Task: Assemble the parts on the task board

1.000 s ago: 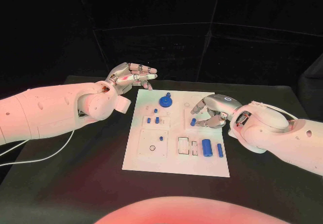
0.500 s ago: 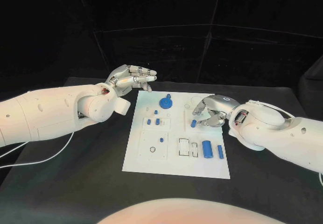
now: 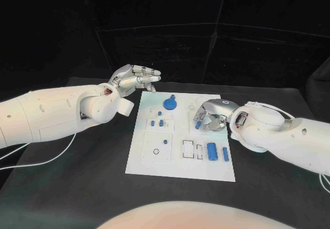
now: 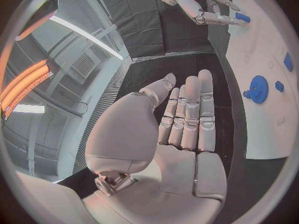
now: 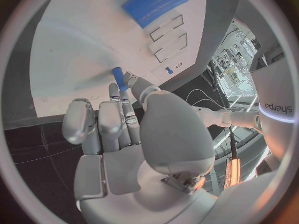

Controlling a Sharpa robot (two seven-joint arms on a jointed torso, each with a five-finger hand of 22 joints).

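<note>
The white task board (image 3: 172, 167) lies in the middle of the black table. My right hand (image 3: 210, 116) hovers low over the board's right side and pinches a small blue peg (image 3: 198, 125) between thumb and fingertips. The right wrist view shows that peg (image 5: 118, 78) at the fingertips, just above the board (image 5: 74, 50). My left hand (image 3: 135, 77) is raised off the board's far left corner with flat, straight fingers and holds nothing (image 4: 187, 124). A blue gear (image 3: 169, 103) stands near the board's far edge.
Small blue pegs (image 3: 160, 123) stand in the board's left half. A blue block (image 3: 211, 150) and a slim blue bar (image 3: 225, 153) lie at its right, beside rectangular slots (image 3: 188, 149). A white cable (image 3: 48, 157) runs over the table's left side.
My right hand has turned and shifted slightly left over the board, its fingers closing more tightly round the blue peg. The left hand has barely moved.
</note>
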